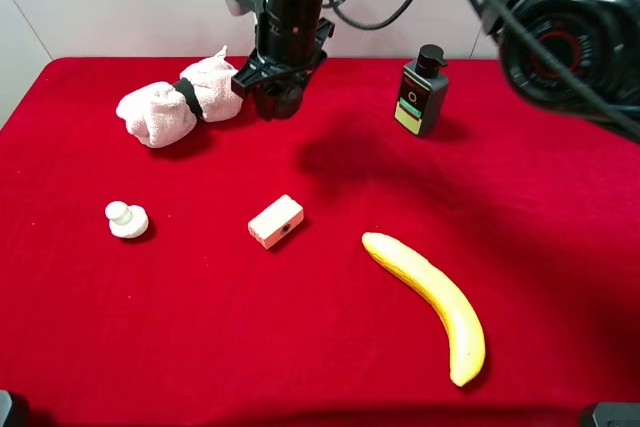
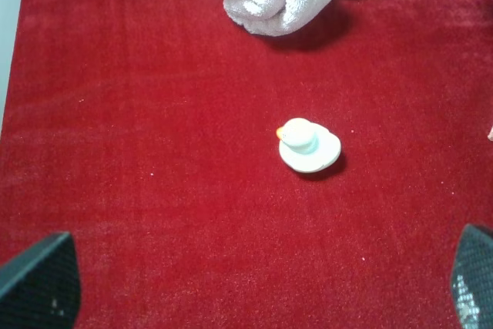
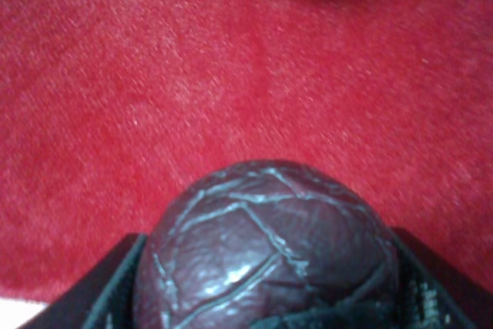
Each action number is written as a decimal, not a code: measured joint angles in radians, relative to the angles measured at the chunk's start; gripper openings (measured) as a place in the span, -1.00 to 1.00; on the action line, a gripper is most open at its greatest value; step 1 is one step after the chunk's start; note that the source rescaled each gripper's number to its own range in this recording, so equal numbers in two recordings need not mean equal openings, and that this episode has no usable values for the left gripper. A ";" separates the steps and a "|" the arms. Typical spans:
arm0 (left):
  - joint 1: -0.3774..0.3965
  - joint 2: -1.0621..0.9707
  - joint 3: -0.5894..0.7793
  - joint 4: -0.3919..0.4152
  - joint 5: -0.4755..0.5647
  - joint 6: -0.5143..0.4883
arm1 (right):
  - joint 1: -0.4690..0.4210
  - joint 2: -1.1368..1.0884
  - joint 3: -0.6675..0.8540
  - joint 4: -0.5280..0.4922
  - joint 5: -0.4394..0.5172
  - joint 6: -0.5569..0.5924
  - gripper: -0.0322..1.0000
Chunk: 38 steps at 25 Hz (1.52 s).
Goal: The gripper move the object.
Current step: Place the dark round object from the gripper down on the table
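Noting the object (image 3: 266,240) seated between the clamped fingers of the right gripper (image 3: 271,302), at the far side of the red cloth (image 1: 200,327) beside the towel roll (image 1: 175,102); left gripper (image 2: 256,279) spread wide, empty.

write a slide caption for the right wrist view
The right gripper clamps the wrinkled maroon ball over the red cloth.

Dark maroon crack-skinned ball (image 3: 262,229) gripped between right claw (image 3: 273,302) fingers, over red cloth (image 1: 200,337), near towel (image 1: 170,107).
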 joint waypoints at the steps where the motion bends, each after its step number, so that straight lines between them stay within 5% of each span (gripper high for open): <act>1: 0.000 0.000 0.000 0.000 0.000 0.000 | 0.000 0.013 -0.008 0.004 -0.002 -0.001 -0.91; 24: 0.000 0.000 0.000 0.000 0.000 0.000 | 0.000 0.146 -0.028 0.036 -0.191 -0.051 -0.91; 38: 0.000 0.000 0.000 0.000 0.000 0.000 | 0.000 0.172 -0.029 0.040 -0.209 -0.051 -0.91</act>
